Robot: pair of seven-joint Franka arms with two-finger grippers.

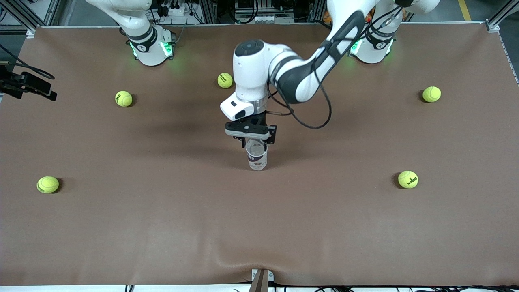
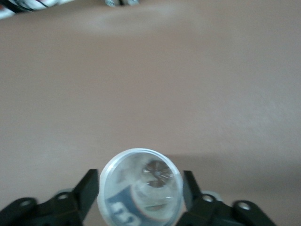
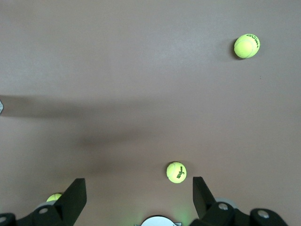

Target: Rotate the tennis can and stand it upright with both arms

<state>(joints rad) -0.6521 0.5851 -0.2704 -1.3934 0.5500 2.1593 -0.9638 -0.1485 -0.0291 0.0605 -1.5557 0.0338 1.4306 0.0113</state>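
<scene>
- At the right arm's end of the table (image 1: 162, 227), you see two tennis balls: one (image 1: 48, 184) nearer the front camera, another (image 1: 123, 98) nearer the bases.
- Your right gripper (image 3: 139, 197) waits aloft, fingers spread wide, holding nothing.
- At mid-table, a third ball (image 1: 225, 80) lies beside the left arm's wrist.
- The tennis can (image 1: 257, 156) stands upright at the table's middle.
- Your left gripper (image 1: 250, 138) straddles the can's rim; a finger (image 2: 88, 192) flanks each side, whether touching you cannot tell.
- Two balls (image 1: 408, 179) (image 1: 431, 94) lie toward the left arm's end.
</scene>
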